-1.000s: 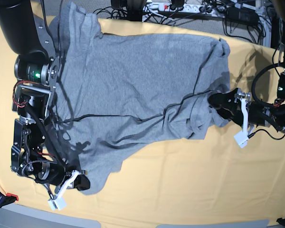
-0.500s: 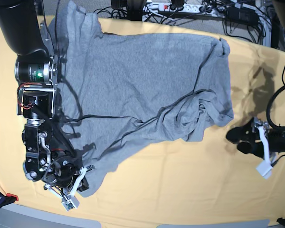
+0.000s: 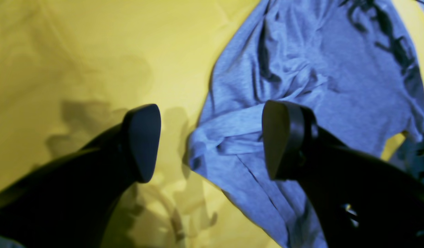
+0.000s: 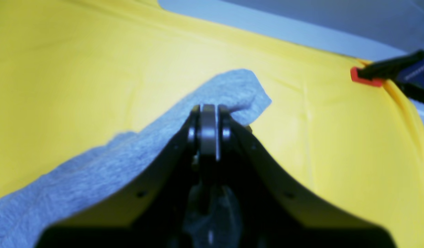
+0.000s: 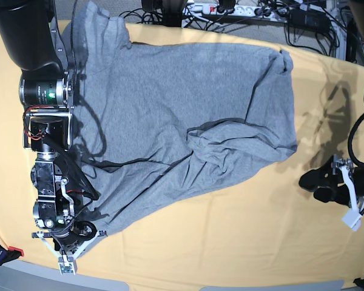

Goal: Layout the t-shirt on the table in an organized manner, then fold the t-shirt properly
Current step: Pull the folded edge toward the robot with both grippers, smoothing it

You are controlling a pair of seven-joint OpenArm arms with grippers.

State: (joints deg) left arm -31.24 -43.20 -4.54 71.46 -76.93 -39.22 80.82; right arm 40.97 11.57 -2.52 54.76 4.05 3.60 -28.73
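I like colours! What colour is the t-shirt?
Grey, seen best in the base view: the t-shirt.

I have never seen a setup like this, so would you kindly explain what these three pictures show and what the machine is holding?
This is a robot with two arms working over the table, which is covered in yellow cloth. The base view looks down on everything; the other two pictures come from small cameras mounted on each wrist, looking along the fingers.

A grey t-shirt lies spread on the table, wrinkled and not yet flat or folded.

The right gripper, at the left of the base view, is shut on a corner of the t-shirt near the table's edge; its wrist camera shows the cloth pinched between the fingers. The left gripper, at the right of the base view, is open and holds nothing; in its wrist view the two fingers stand wide apart.
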